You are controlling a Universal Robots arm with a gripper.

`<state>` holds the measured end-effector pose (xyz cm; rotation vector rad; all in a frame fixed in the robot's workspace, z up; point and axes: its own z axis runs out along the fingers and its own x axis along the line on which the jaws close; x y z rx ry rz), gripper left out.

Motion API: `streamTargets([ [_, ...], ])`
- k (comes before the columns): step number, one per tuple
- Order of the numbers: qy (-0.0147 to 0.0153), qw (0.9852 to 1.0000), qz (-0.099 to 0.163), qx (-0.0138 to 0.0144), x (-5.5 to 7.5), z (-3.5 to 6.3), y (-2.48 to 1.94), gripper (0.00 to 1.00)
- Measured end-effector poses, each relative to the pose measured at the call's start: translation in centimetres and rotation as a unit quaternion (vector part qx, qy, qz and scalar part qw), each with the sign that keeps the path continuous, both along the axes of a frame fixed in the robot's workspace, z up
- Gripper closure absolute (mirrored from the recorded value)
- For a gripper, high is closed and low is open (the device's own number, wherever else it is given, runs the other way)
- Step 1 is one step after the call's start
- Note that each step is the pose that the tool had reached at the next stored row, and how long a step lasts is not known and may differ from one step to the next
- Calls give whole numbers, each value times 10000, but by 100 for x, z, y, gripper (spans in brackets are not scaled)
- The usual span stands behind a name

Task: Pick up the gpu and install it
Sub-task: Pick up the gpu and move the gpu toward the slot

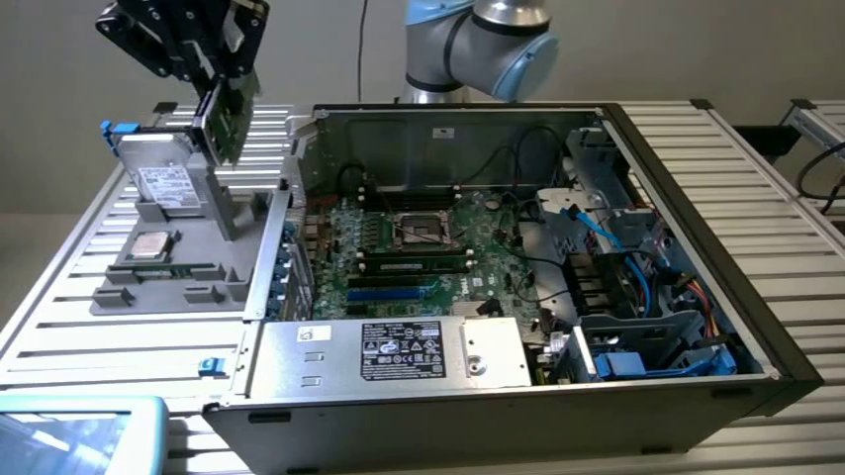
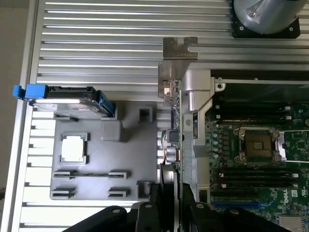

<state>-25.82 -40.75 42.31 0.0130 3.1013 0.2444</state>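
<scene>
Gpu point(image 1: 228, 124) lifted, pinched on edge between the gripper point(image 1: 221, 87) fingers, upper left of the exterior view.
It hangs clear above the grey parts tray point(image 1: 185, 267), showing what looks like its green board face; its silver bracket point(image 2: 177, 58) is at the end away from the gripper. Below sit the hard drive point(image 1: 165, 183) and CPU point(image 1: 149, 244). The open computer case point(image 1: 687, 168) stands to the exterior view's right on the slatted surface point(image 1: 79, 327).

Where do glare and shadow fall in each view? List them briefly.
Exterior view: glare on the table slats at the exterior view's left; case interior shaded. Wrist view: table slats washed out beside the tray; the gpu bracket shines; the gripper is dark.
</scene>
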Motion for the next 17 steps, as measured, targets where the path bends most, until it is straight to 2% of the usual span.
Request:
streamTargets([
  [6,78,10000,0,-1,221,23,-7,72],
  [13,135,9999,1,-1,525,41,-19,72],
  [15,171,9999,0,0,592,48,-21,72],
  [17,233,9997,0,-1,647,56,-24,72],
])
